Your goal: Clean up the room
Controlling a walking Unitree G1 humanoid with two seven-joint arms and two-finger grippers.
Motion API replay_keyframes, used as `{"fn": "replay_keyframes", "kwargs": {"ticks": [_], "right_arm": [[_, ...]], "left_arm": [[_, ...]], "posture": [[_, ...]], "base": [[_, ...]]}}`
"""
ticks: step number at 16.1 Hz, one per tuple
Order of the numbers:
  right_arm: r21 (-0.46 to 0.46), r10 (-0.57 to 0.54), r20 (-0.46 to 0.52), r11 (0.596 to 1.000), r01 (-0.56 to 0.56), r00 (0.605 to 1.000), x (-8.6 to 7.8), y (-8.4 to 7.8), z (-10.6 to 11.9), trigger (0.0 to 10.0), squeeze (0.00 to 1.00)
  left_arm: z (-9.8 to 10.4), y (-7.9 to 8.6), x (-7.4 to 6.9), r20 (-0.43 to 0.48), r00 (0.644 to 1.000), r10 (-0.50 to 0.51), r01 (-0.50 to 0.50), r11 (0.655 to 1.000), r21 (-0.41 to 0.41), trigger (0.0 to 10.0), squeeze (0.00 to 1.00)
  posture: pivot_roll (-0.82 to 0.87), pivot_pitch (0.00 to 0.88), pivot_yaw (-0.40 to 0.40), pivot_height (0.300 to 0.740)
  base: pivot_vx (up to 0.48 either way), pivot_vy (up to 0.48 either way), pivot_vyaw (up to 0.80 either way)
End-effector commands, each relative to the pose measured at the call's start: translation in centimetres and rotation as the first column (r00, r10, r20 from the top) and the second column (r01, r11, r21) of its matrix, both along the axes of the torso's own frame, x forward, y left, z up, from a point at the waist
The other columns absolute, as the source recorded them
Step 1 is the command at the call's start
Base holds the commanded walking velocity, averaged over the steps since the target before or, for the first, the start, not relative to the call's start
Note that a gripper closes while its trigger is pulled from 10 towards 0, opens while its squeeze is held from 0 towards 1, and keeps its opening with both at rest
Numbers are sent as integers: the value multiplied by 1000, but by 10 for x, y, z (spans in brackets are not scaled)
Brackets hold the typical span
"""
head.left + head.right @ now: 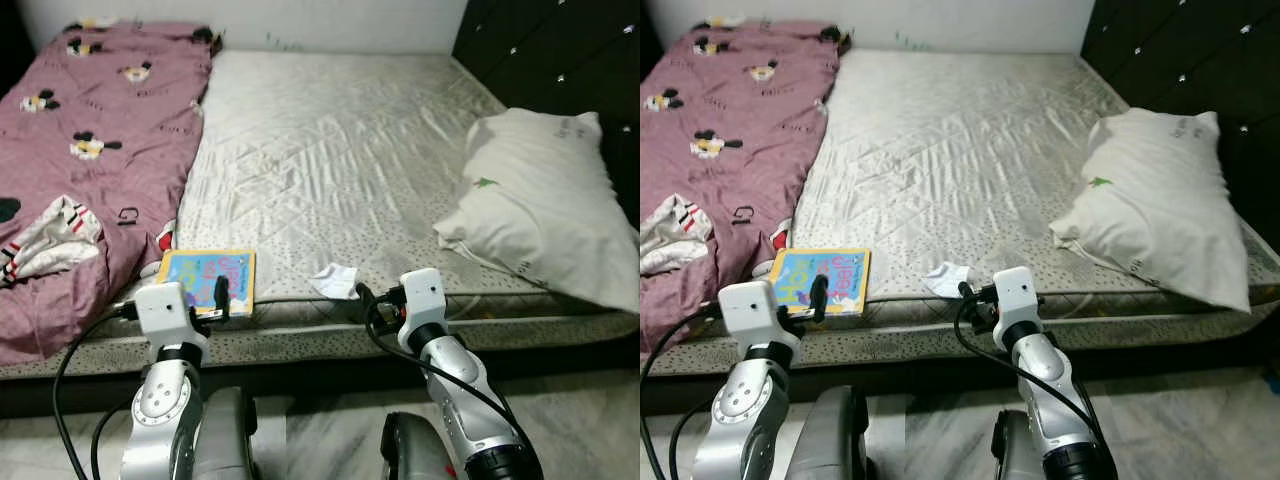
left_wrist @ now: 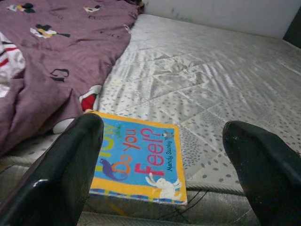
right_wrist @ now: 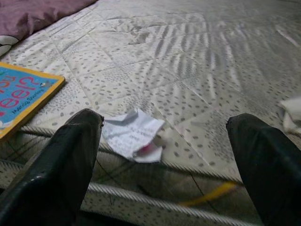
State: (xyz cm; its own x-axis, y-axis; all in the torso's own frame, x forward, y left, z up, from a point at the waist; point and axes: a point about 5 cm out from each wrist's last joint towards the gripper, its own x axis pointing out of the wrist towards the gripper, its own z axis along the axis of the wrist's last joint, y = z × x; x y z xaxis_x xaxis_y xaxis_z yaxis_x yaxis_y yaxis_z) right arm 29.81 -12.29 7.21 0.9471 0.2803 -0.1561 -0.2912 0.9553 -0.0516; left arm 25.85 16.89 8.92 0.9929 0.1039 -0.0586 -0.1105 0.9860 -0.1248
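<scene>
A yellow-edged children's book [image 1: 208,280] lies flat at the mattress's front edge, beside the purple blanket [image 1: 90,150]. My left gripper [image 2: 163,126] hovers open just in front of it, with the book [image 2: 138,162] between and beyond its fingers. A crumpled white paper [image 1: 335,281] sits on the front edge near the middle. My right gripper [image 3: 163,120] is open right before that paper [image 3: 131,134], not touching it.
The bare quilted mattress [image 1: 330,150] spreads ahead. A white pillow [image 1: 545,205] rests at the right by the dark headboard [image 1: 560,50]. A striped cloth [image 1: 50,240] lies on the blanket at the left. Marble floor [image 1: 580,420] shows below the bed.
</scene>
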Motion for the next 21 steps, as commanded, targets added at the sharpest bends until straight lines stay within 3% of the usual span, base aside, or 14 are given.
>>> {"fn": "replay_keyframes", "kwargs": {"ticks": [1,10,15,21], "right_arm": [[4,10,-7,1000,-10,1000,1,1,-1,10000,0],[21,4,-22,1000,-4,1000,2,1,-2,10000,0],[17,16,-17,1000,-16,1000,3,2,-1,10000,0],[17,16,-39,1000,-15,999,4,3,-4,10000,0]], "left_arm": [[1,0,-1,3,1000,-5,5,1000,-6,10000,0],[-2,-7,2,-30,999,-22,22,1000,-6,10000,0],[-2,-6,4,-36,999,-12,12,1000,-1,10000,0],[-5,-3,5,-62,998,2,-1,1000,13,10000,0]], "posture": [[24,89,-32,576],[24,89,-27,576],[24,89,-26,576],[27,83,-22,561]], "base": [[368,0,425],[97,0,47],[0,0,763],[0,0,0]]}}
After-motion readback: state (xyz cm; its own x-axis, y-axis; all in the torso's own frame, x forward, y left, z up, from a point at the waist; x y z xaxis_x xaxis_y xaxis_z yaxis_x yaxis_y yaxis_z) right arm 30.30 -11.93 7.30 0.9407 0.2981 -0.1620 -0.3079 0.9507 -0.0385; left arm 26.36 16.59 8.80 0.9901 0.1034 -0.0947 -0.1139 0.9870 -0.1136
